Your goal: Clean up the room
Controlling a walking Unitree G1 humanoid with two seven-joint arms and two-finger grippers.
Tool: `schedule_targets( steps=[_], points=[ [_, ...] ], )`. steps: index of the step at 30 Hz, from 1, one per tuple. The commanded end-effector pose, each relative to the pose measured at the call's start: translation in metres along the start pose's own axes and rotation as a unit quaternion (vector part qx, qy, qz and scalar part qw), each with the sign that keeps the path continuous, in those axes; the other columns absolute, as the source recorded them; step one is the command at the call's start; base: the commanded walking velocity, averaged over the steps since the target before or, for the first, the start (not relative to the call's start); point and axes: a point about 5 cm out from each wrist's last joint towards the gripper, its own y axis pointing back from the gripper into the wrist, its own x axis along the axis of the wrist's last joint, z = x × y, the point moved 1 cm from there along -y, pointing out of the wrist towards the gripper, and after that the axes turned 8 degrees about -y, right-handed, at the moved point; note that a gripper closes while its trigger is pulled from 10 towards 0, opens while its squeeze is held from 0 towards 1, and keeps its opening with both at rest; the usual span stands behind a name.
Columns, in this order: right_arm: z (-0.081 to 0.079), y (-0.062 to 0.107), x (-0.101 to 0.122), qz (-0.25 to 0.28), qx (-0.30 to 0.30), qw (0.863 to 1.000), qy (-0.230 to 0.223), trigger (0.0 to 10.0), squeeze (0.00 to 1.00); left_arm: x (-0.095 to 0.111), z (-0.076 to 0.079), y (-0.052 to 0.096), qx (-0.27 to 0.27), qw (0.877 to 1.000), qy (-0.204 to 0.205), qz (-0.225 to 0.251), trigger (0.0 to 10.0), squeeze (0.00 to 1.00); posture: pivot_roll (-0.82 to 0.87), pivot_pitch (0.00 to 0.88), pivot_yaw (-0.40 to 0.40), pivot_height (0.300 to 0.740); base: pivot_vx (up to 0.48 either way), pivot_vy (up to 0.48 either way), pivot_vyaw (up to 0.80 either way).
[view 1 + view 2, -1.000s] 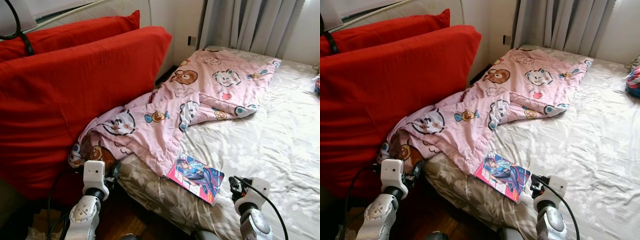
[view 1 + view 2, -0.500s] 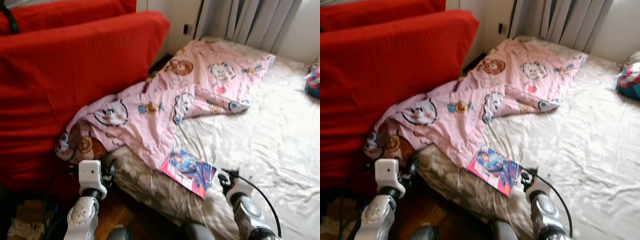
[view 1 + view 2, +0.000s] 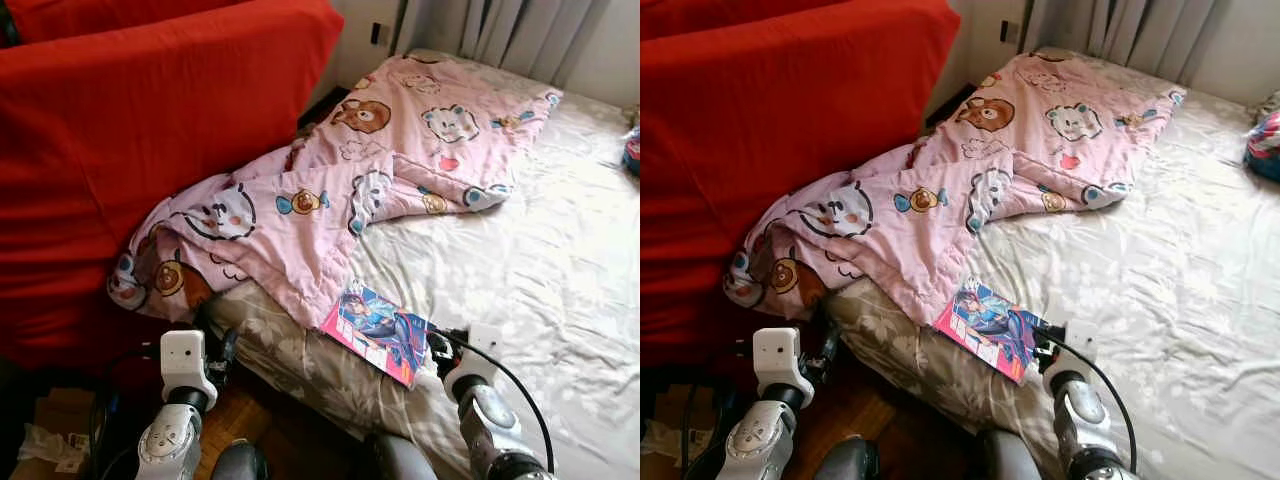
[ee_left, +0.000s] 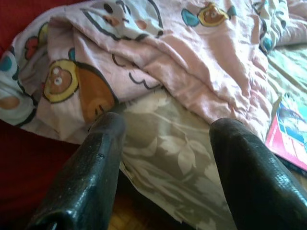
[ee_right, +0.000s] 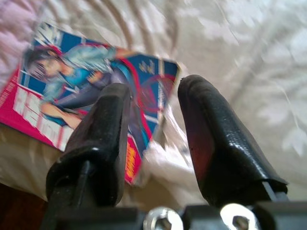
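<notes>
Where the room is widest to the eye, a bed [image 3: 560,250] covered by a pale sheet with a leafy pattern takes up the middle and right of the head views, its near edge hanging over a wooden floor [image 3: 270,425]. Along the bed's left side stand big red cushions [image 3: 130,130], upright and pressed against the mattress. Grey curtains [image 3: 500,30] hang at the far end, beside a cream wall with a dark socket.

A pink blanket [image 3: 340,190] printed with cartoon bears and cats lies rumpled across the left half of the bed, one end bunched against the cushions and spilling over the mattress edge. A small blue and red thing [image 3: 1265,145] sits at the far right edge of the bed, too cropped to name.

A comic book [image 3: 383,328], pink-edged with a blue cover figure, lies flat on the sheet near the bed's near edge, its upper corner touching the blanket's hem.

The right gripper [image 5: 153,120] sits at the book's right corner, its fingers apart with the corner between them, not closed on it. The left gripper [image 4: 165,153] hangs above the level of the bed top, at the mattress corner near the bunched blanket, its fingers spread wide and holding nothing.
</notes>
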Motion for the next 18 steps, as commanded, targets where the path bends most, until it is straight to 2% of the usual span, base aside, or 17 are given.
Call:
schedule_targets(
  steps=[1,7,11,18],
  points=[
    [0.000,0.001,-0.002,0.002,-0.005,1.000,-0.007,10.0,0.00,0.000,0.001,0.000,-0.006,1.000,-0.001,-0.004,10.0,0.00,0.03,0.183,-0.047,0.632,0.000,0.000,0.00],
    [-0.002,0.001,-0.004,-0.003,-0.002,1.000,-0.005,10.0,0.00,0.003,0.002,-0.004,-0.014,1.000,-0.005,-0.003,10.0,0.00,0.03,0.183,-0.043,0.632,0.000,0.000,0.00],
    [-0.005,0.001,-0.008,-0.016,0.003,1.000,0.003,10.0,0.00,0.002,0.003,-0.002,-0.015,1.000,-0.004,-0.005,10.0,0.00,0.03,0.177,-0.043,0.628,0.000,0.000,0.00],
    [-0.006,0.002,-0.013,-0.022,0.003,1.000,-0.009,10.0,0.00,0.000,0.006,0.002,-0.020,1.000,-0.002,-0.008,10.0,0.00,0.05,0.175,-0.042,0.624,0.000,0.000,0.00]
  ],
)
